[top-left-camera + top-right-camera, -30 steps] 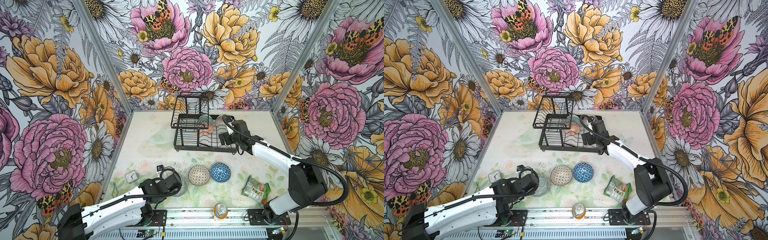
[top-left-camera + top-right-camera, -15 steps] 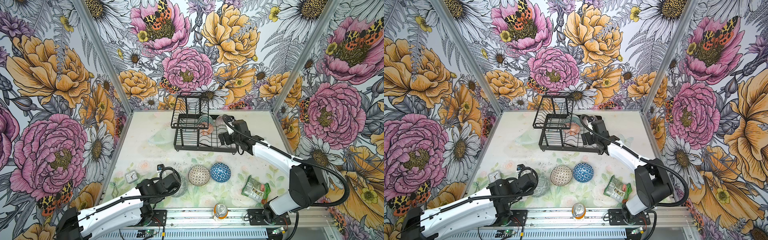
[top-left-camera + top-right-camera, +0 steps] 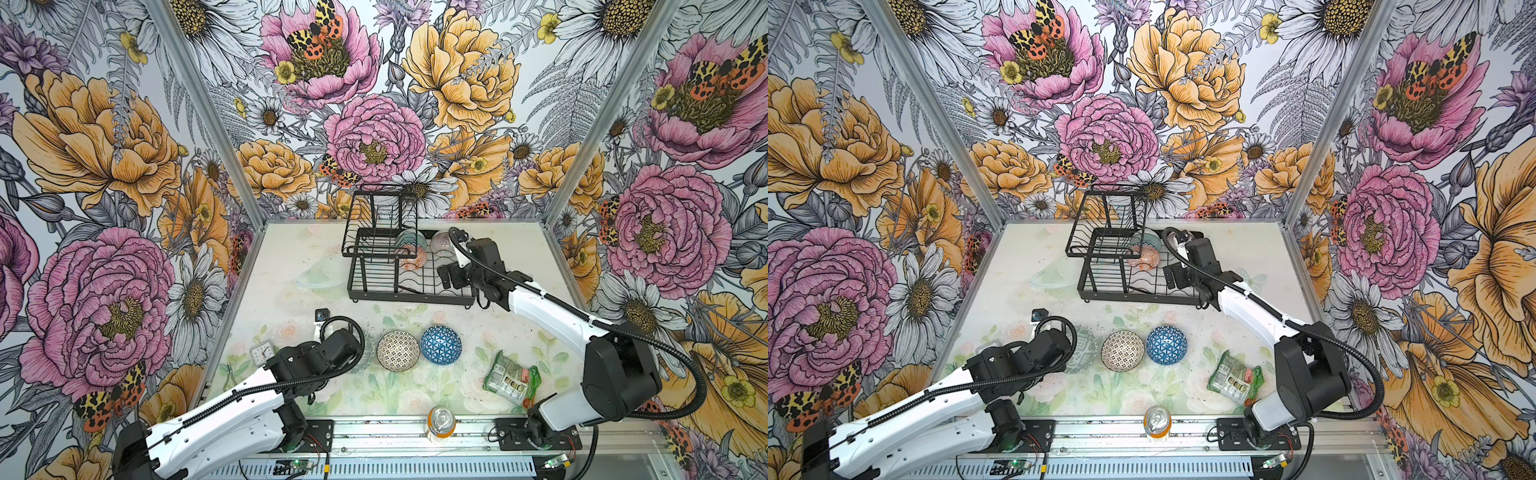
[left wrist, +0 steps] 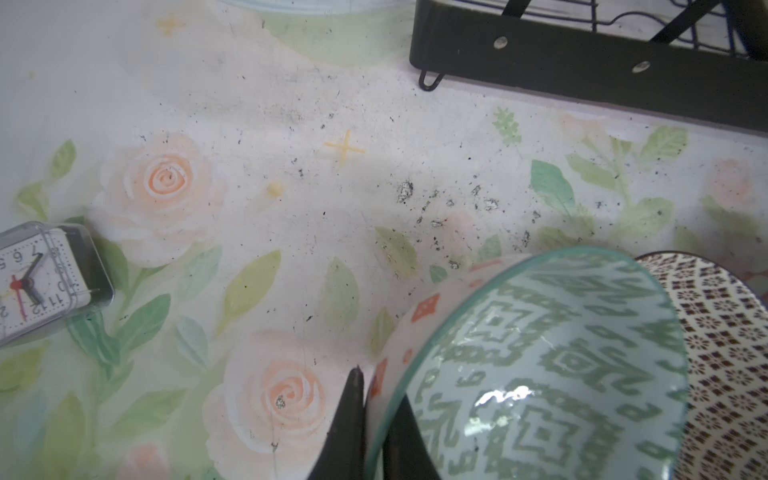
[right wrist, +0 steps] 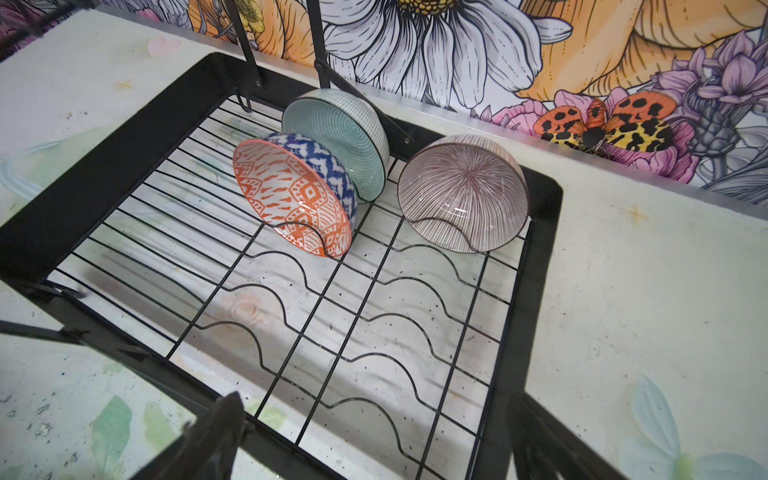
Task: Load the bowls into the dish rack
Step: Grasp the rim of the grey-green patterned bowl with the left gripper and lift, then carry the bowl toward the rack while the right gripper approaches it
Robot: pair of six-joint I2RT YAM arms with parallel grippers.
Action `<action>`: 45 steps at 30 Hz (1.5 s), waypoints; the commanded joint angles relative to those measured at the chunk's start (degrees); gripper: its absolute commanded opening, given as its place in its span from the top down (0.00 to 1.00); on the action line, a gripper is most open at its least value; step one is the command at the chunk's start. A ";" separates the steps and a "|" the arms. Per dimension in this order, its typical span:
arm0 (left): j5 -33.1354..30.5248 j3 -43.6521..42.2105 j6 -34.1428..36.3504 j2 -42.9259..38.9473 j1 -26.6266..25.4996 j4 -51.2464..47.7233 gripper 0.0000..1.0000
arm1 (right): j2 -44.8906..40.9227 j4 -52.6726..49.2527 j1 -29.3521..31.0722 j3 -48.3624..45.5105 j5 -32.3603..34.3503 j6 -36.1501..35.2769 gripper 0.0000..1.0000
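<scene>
The grey-green maze bowl (image 4: 540,365) is clamped at its rim by the left gripper (image 4: 374,399) in front of the dish rack (image 5: 544,195), over which the right gripper (image 3: 445,277) is held with jaws apart.

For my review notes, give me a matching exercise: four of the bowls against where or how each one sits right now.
1. pink-striped bowl
2. grey-green maze bowl
3. blue triangles bowl
4. black-white lattice bowl

A. rim down on the table
B. rim pinched in the left gripper
C. standing on edge in the dish rack
D. open side up on the table

Pairs: 1-C, 2-B, 3-D, 4-D
</scene>
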 commanded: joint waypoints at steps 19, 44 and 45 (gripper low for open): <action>-0.03 12.25 25.86 12.71 4.63 33.58 1.00 | -8.44 -1.03 -0.35 -0.84 -6.32 2.89 0.00; 15.14 24.64 30.88 33.52 5.60 46.92 1.00 | -18.52 -0.90 6.33 -3.63 -11.75 8.12 0.00; 15.65 24.91 30.74 34.13 5.58 47.63 1.00 | -18.58 -0.87 6.47 -3.77 -11.89 8.75 0.01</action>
